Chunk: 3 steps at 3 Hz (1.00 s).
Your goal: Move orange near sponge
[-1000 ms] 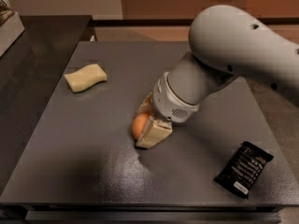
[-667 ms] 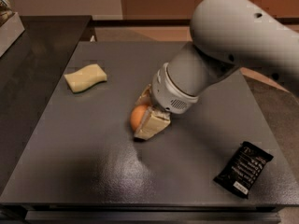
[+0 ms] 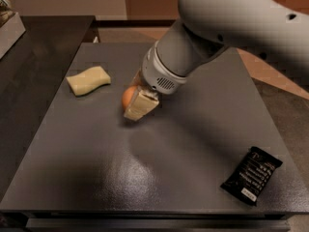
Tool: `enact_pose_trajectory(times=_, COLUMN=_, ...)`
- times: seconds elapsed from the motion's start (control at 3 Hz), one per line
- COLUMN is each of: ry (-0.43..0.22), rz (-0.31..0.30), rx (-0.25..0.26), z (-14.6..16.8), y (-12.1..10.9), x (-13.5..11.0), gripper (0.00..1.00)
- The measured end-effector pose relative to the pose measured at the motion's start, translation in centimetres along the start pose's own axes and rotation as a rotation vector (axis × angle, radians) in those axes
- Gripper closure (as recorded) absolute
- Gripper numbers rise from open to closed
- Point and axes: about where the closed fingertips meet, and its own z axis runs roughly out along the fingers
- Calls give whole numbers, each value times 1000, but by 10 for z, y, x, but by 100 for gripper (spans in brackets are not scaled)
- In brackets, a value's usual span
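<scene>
The orange is a small round fruit held between the cream blocky fingers of my gripper, just above the grey tabletop near its middle left. The gripper is shut on the orange, with the near finger covering its right half. The sponge, pale yellow with wavy edges, lies flat on the table to the left of the orange, a short gap away. My large grey arm reaches in from the upper right.
A black rectangular snack wrapper lies near the table's front right corner. The grey table ends at a front edge at the bottom. A darker counter adjoins on the left, with a pale box at the far left.
My gripper has carried the orange up and to the left, closer to the sponge. The sponge and the wrapper have not moved.
</scene>
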Motion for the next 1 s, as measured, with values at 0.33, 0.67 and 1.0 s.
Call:
enact_pose_trajectory(times=0.33, ry=-6, rz=36, rx=48, z=11, y=-27, x=-15, gripper=100)
enact_pose_trajectory(times=0.67, ry=-9, rz=56, rx=78, z=24, y=-49, x=-25, gripper=100)
enact_pose_trajectory(times=1.0, ry=-13, rz=73, rx=102, z=37, y=-68, x=-33, gripper=100)
